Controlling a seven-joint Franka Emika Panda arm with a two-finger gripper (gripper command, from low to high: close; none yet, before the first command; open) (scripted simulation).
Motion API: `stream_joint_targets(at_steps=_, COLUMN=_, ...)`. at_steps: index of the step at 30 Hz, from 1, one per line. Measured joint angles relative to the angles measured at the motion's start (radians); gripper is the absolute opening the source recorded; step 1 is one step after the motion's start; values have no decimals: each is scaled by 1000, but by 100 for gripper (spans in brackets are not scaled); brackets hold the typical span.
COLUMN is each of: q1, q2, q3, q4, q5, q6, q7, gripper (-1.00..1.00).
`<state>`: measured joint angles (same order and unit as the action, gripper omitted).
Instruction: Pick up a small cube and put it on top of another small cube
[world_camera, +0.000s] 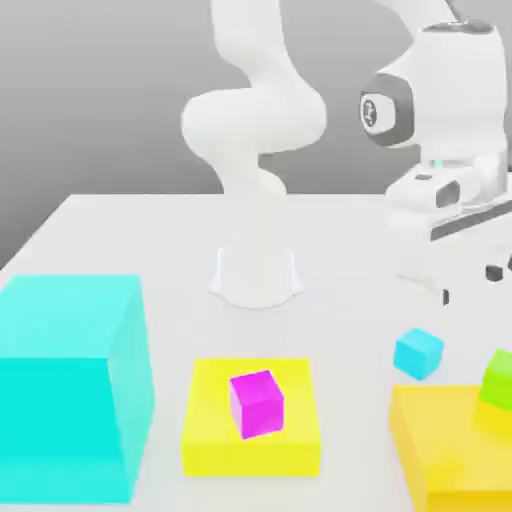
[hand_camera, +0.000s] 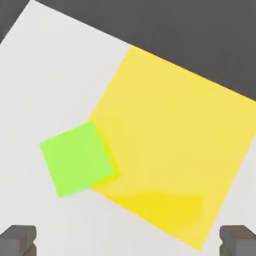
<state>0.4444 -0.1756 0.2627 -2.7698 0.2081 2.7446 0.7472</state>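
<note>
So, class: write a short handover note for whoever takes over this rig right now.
End effector: open, empty, raised over the lime-green cube.
Small cyan cube: on the table, ungrasped, behind the yellow block at the exterior view's right.
Lime-green cube: on the edge of the yellow block at the exterior view's right.
Done: nothing stacked.
Left: grasp the cyan cube, lift it, place it on the lime-green one.

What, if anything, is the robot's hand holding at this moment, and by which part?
Nothing. The hand is open with nothing between its fingertips; the small cyan cube sits on the white table, untouched.
</note>
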Motion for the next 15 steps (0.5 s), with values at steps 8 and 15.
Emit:
stream_joint_targets(at_steps=8, q1=61, q2=200, q3=64, q4=-105, q5=-247, q6=159, q7=195, gripper=0)
stream_joint_targets(at_steps=15, q1=241, q2=423, q3=-189, q4=-64, q5=-494, q6=335, q7=380, gripper=-100)
